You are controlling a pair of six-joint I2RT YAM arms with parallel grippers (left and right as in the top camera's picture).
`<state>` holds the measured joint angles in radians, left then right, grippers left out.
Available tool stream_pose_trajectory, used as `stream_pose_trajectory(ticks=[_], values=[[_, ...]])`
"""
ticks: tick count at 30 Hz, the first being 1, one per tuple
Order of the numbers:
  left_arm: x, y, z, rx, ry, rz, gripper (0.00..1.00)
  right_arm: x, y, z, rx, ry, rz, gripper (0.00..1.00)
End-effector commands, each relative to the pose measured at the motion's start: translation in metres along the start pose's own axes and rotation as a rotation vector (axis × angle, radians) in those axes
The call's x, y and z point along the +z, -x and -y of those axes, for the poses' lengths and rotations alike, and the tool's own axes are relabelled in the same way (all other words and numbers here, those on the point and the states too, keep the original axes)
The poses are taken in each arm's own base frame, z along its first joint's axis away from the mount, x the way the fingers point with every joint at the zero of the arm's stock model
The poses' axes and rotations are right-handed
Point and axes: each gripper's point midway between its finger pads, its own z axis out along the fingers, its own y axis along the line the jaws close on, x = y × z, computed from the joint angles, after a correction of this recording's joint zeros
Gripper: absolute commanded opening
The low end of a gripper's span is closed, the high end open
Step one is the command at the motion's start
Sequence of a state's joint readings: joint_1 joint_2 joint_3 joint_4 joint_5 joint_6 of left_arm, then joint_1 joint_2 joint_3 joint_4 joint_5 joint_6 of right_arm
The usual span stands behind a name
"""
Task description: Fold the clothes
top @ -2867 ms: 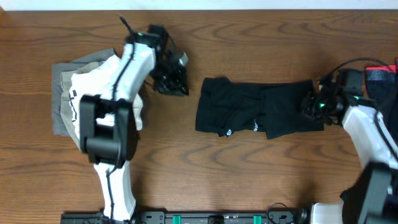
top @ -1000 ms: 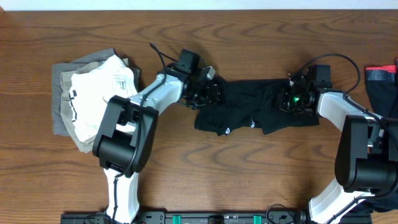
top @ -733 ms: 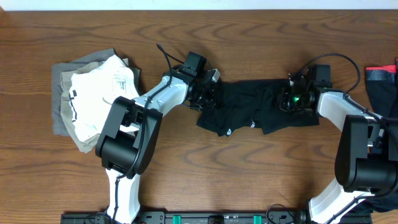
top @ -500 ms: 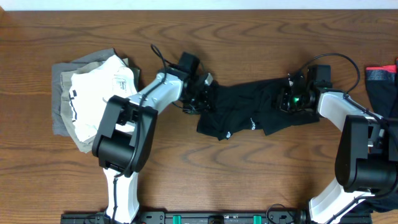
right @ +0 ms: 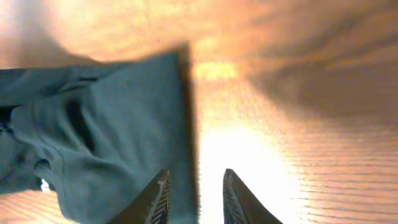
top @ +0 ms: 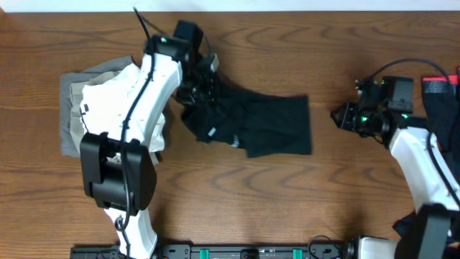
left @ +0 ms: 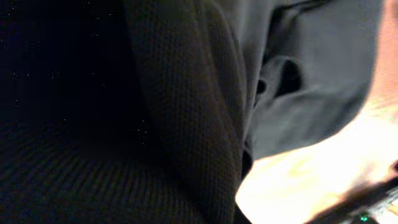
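Now: left gripper (top: 202, 88) pinched tight on bunched left end of shirt (top: 266, 122). It has hauled shirt leftward, up beside folded pile (top: 108, 101). Right gripper (top: 336, 115) has let go and backed off right; fingers slightly spread, empty, over bare tabletop (top: 287, 201). Shirt lies crumpled centre-left, right edge apart from right gripper. Judgement: shirt being re-laid, no fold formed yet.

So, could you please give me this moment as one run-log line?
left gripper: shut on black shirt, its left end | right gripper: open, apart from shirt | shirt: crumpled, beside clothes pile
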<state>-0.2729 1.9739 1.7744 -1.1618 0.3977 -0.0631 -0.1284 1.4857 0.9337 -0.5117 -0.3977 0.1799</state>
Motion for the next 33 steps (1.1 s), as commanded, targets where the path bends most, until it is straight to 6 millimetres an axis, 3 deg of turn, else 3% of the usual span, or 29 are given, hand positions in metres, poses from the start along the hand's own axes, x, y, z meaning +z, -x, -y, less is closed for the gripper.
stream_pose_trajectory(ticks=[1,6,12,20,27,30,32,33], values=[[-0.033,0.012,0.004,0.116,0.105,0.081,0.06,-0.008,0.005,-0.001,0.017,-0.008,0.030,0.26],[-0.035,0.008,0.035,0.191,0.104,0.081,0.06,-0.008,0.004,-0.001,0.026,-0.009,0.025,0.24],[-0.016,-0.005,0.068,0.269,0.174,0.061,0.06,-0.008,0.004,-0.001,0.027,-0.009,0.025,0.23],[0.041,-0.016,0.112,0.330,0.217,0.021,0.06,-0.008,0.003,0.000,0.028,-0.010,0.020,0.22],[0.097,-0.008,0.143,0.335,0.188,0.046,0.07,-0.007,-0.002,0.001,0.036,-0.018,0.002,0.22],[0.115,-0.004,0.152,0.323,0.175,0.064,0.22,-0.007,-0.004,0.002,0.039,-0.019,-0.005,0.22],[0.123,-0.003,0.155,0.321,0.169,0.068,0.52,-0.007,-0.005,0.002,0.041,-0.020,-0.009,0.22],[0.126,-0.003,0.156,0.324,0.168,0.068,0.62,-0.007,-0.005,0.002,0.041,-0.021,-0.012,0.22]])
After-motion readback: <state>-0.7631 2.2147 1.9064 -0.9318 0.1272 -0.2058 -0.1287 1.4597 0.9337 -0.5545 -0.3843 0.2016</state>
